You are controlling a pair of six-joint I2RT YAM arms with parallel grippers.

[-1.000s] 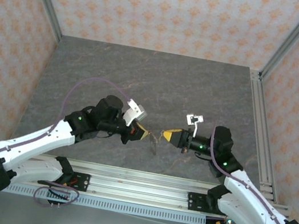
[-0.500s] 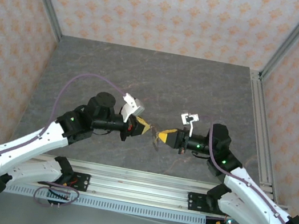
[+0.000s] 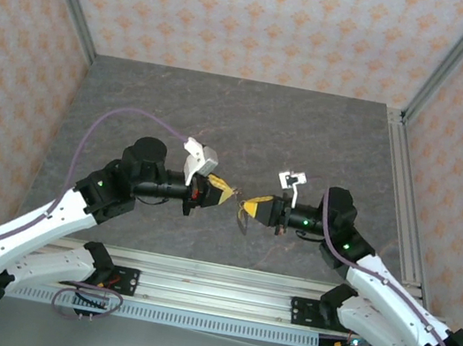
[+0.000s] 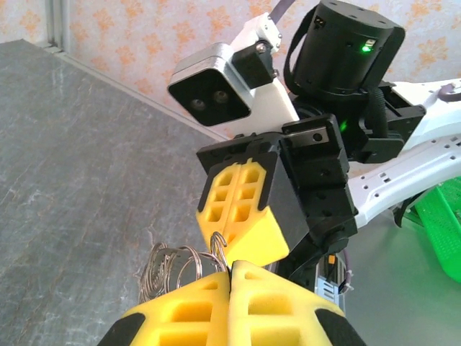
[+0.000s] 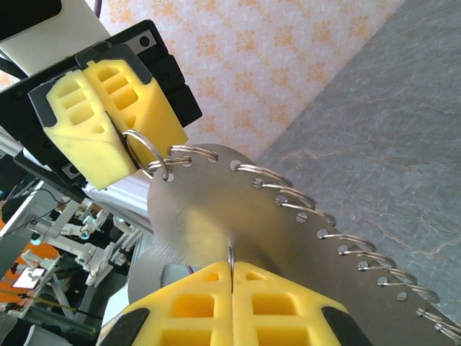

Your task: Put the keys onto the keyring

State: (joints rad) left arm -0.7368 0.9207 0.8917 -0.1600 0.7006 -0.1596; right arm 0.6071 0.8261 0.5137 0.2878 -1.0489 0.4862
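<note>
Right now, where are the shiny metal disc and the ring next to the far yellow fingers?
metal disc [image 5: 238,223]: right wrist view, on its flat face.
split ring [image 5: 157,146]: right wrist view, on its upper wire arc.

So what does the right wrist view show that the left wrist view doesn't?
Right wrist view: the flat face of the metal plate, behind the right gripper's fingers, with rings threaded through holes along its rim. Left wrist view: the right arm's silver camera and a green basket. Both: the two shut yellow grippers nearly tip to tip, the left gripper pinching one ring, over the grey table.
</note>
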